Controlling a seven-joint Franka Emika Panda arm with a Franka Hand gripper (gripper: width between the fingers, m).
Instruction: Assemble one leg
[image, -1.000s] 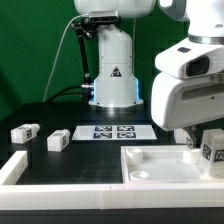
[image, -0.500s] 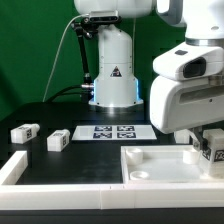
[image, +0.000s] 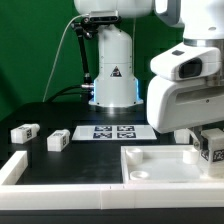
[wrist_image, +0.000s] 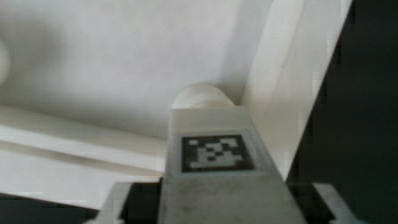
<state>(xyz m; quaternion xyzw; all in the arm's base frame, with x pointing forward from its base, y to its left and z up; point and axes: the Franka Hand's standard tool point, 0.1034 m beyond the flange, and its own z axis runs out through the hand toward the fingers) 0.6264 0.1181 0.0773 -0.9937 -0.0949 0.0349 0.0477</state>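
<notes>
Plainly, the gripper (wrist_image: 212, 196) was clamped on the leg (wrist_image: 214, 132), a matte white tapering block with a rounded tip and a square black-and-white tag. Only the wrist view showed that tip beside the smooth tabletop panel's (wrist_image: 107, 85) raised rim. The exterior view placed the leg (image: 213, 150) at four o'clock, with a loose leg (image: 25, 131) and a second loose leg (image: 58, 140) near nine o'clock.

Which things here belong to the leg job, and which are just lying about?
Job:
gripper
the leg it holds
probably the white tray-like piece near it

Lying about:
two loose legs on the exterior view's left
the marker board
</notes>
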